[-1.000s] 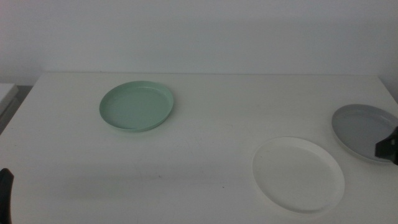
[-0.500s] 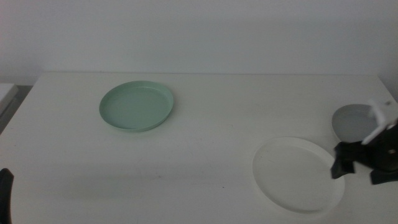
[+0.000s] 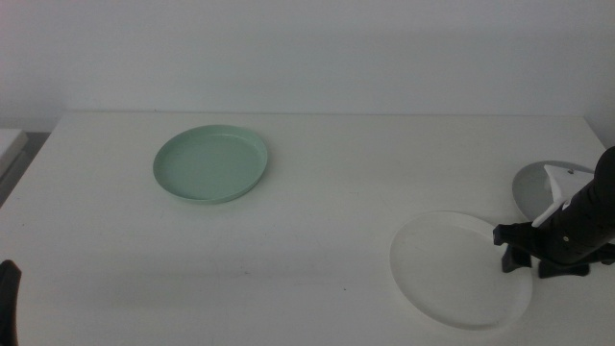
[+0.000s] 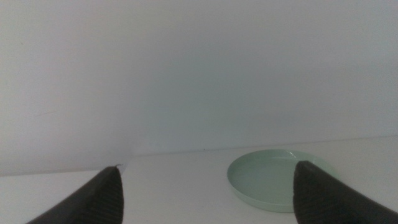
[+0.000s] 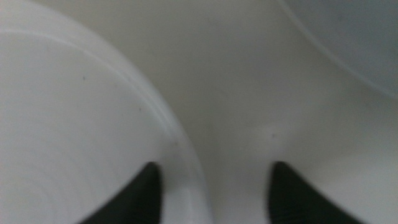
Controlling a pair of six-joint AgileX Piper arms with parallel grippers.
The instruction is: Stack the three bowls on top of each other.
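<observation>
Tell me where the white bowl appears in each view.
Middle view: white bowl at lower right, the right end effector at its right rim.
Left wrist view: not in it.
Right wrist view: fills the left side.
Shared landmark: grey bowl beside it.

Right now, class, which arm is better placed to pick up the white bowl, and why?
The right. The right gripper is closing on the white bowl rim, while the left gripper waits at the table's far corner.
</observation>
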